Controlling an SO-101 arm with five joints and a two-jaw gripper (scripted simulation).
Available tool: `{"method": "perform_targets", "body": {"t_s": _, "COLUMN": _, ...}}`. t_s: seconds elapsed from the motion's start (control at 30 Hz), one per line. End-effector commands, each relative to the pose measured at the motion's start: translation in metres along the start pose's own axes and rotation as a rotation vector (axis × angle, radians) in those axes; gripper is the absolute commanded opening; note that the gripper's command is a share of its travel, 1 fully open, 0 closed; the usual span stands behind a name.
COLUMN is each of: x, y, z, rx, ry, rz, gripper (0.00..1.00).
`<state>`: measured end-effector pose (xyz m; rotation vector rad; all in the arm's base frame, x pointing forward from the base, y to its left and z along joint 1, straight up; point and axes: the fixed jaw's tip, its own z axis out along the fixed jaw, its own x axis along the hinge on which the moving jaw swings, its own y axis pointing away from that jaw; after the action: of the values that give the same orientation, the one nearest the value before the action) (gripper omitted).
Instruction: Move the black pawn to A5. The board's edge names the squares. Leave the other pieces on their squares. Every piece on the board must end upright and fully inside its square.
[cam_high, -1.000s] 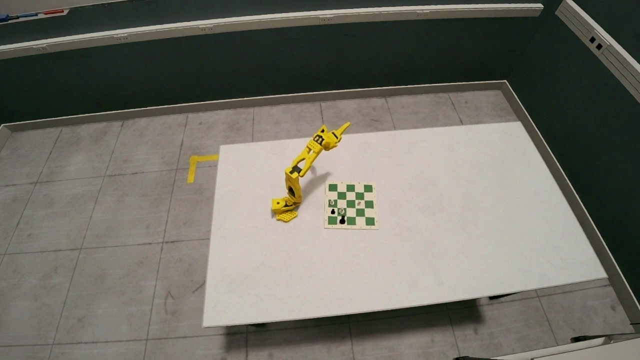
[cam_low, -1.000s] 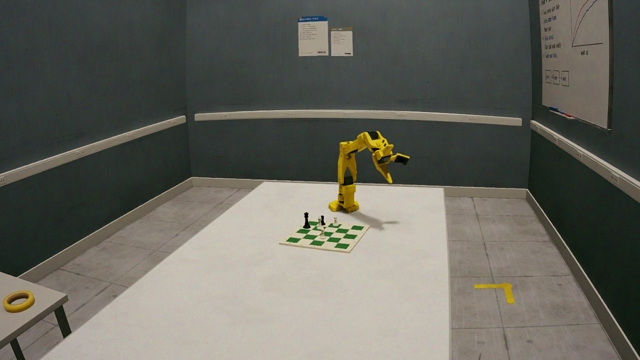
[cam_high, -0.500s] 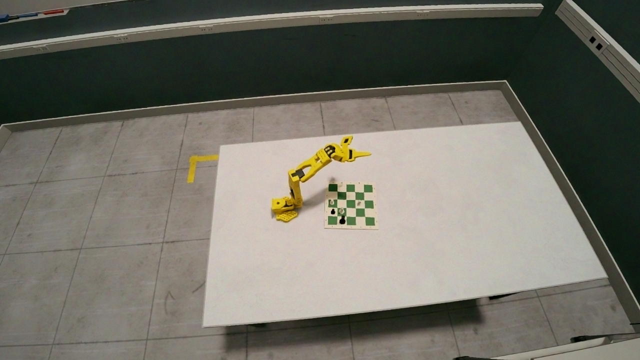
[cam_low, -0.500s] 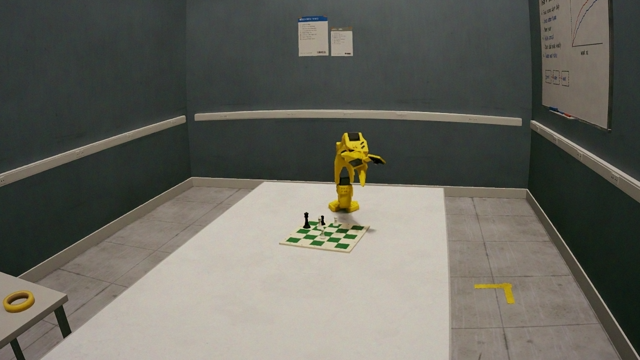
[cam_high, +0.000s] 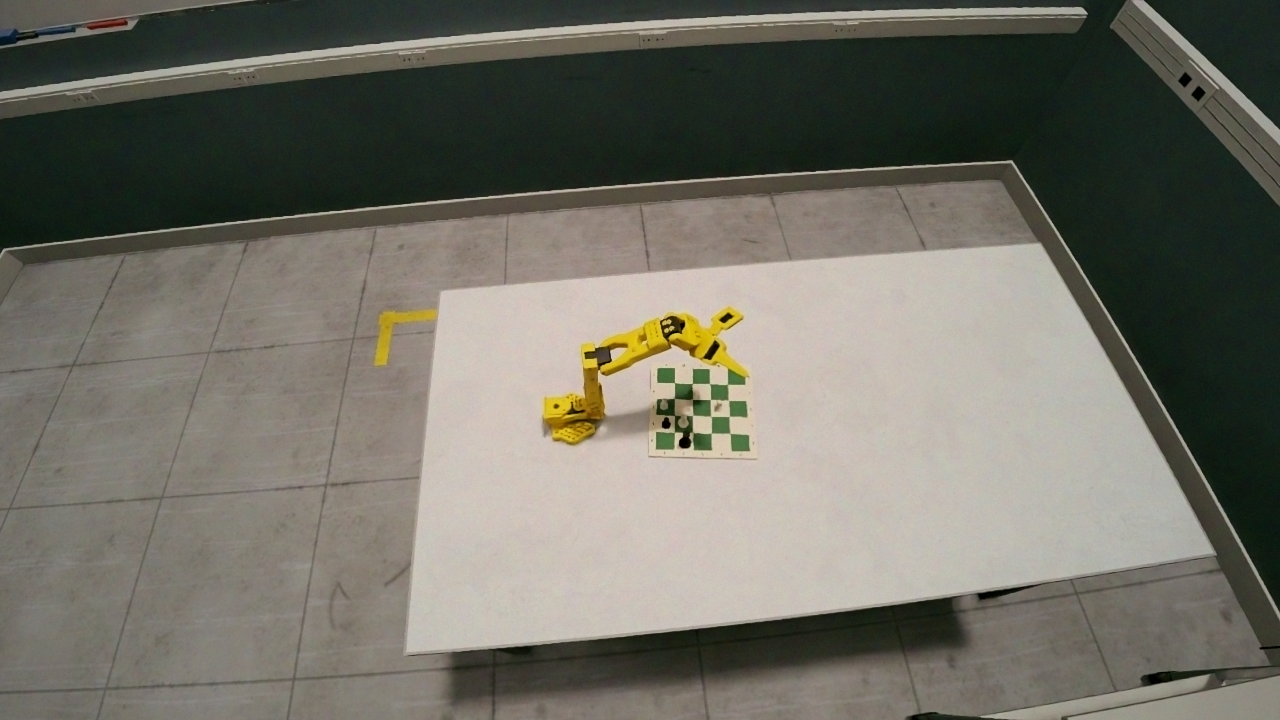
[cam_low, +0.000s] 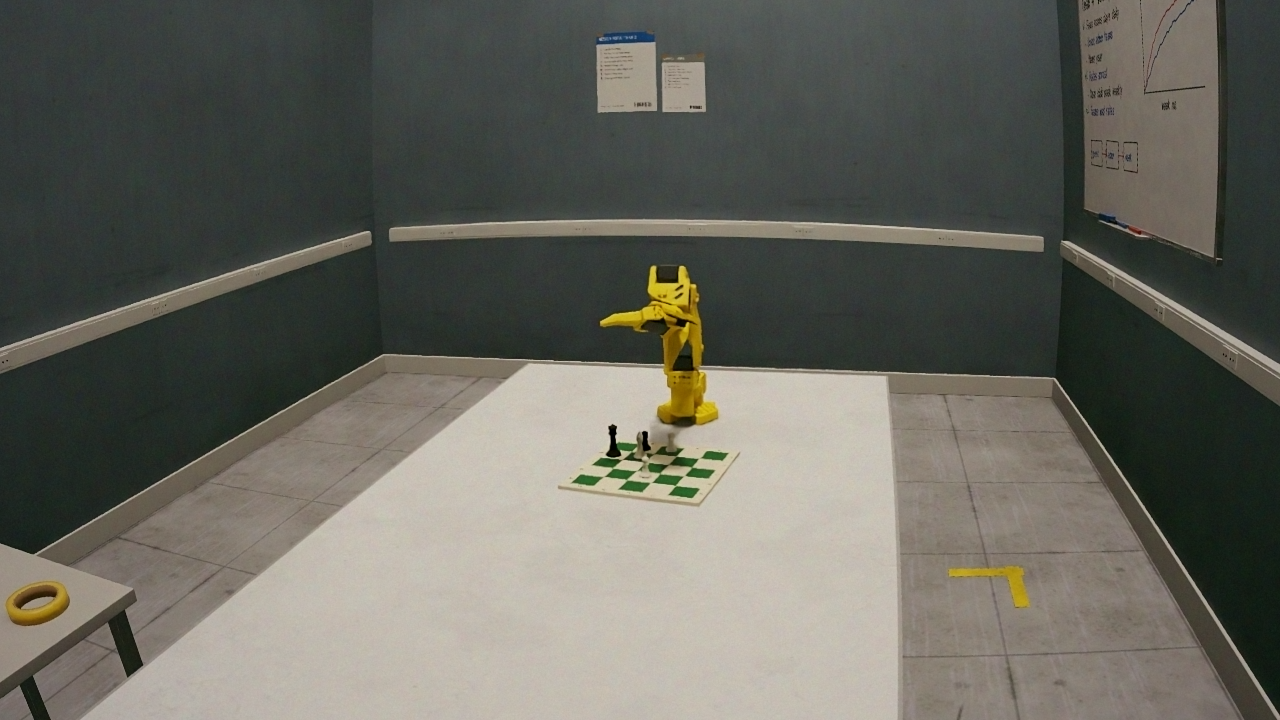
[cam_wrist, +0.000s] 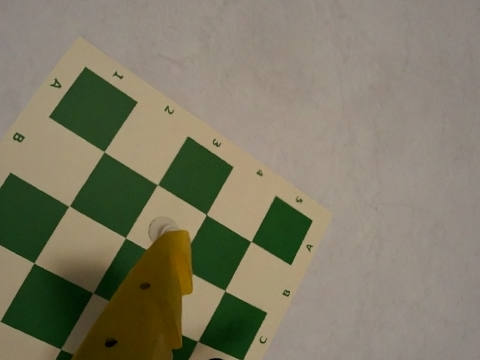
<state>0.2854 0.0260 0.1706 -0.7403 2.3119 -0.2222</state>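
Observation:
The small green-and-cream chessboard (cam_high: 702, 411) lies on the white table, right of my arm's base. The black pawn (cam_high: 665, 422) stands in the column nearest my base, one row from the board's near edge; it also shows in the exterior view (cam_low: 644, 440). A5 (cam_wrist: 283, 230) is a green corner square and holds no piece. My gripper (cam_high: 729, 347) hangs open and empty above the board's far edge, well apart from the pawn. In the wrist view only the yellow fixed jaw (cam_wrist: 167, 267) shows, and the pawn is out of the frame.
Three white pieces stand on the board, one under the jaw tip (cam_wrist: 162, 228). A yellow ring (cam_low: 35, 601) lies on a side table.

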Motion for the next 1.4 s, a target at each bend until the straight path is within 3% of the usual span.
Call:
{"method": "perform_targets", "body": {"t_s": 0.0, "x": 0.009, "y": -0.022, "z": -0.004, "rx": 0.058, "ry": 0.007, "rz": 0.163, "gripper": 0.76}}
{"method": "perform_targets", "body": {"t_s": 0.13, "x": 0.026, "y": -0.046, "z": -0.006, "rx": 0.122, "ry": 0.034, "rz": 0.369, "gripper": 0.74}}
{"method": "perform_targets", "body": {"t_s": 0.2, "x": 0.026, "y": -0.046, "z": -0.006, "rx": 0.122, "ry": 0.034, "rz": 0.369, "gripper": 0.74}}
{"method": "perform_targets", "body": {"t_s": 0.6, "x": 0.061, "y": -0.088, "z": -0.015, "rx": 0.253, "ry": 0.061, "rz": 0.745, "gripper": 0.71}}
{"method": "perform_targets", "body": {"t_s": 1.37, "x": 0.07, "y": -0.091, "z": -0.024, "rx": 0.28, "ry": 0.061, "rz": 0.816, "gripper": 0.69}}
